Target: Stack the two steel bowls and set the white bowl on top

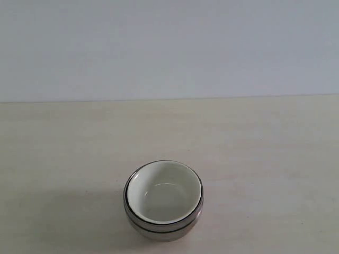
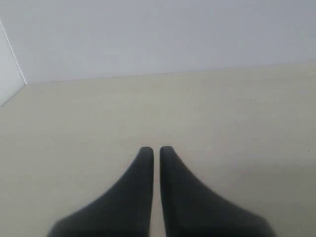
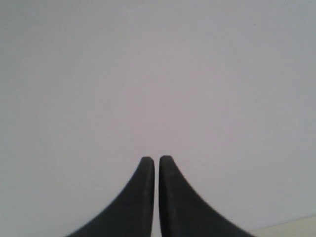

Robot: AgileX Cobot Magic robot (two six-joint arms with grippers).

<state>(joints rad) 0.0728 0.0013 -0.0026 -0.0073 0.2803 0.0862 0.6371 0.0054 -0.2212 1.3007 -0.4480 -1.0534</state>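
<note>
You see the white bowl (image 1: 164, 193) nested in the stacked steel bowls (image 1: 160, 230) by the middle of the tabletop's (image 1: 265, 148) near edge, so the stack looks finished, which is likely why your left gripper (image 2: 154, 150) and right gripper (image 3: 156, 160) sit pinched together, empty, apart from it.

We see a pale cream table (image 1: 58, 153) with a faint grain filling the lower part of the frame. A plain light grey wall (image 1: 169, 47) covers the upper part, meeting the table along a straight line.
</note>
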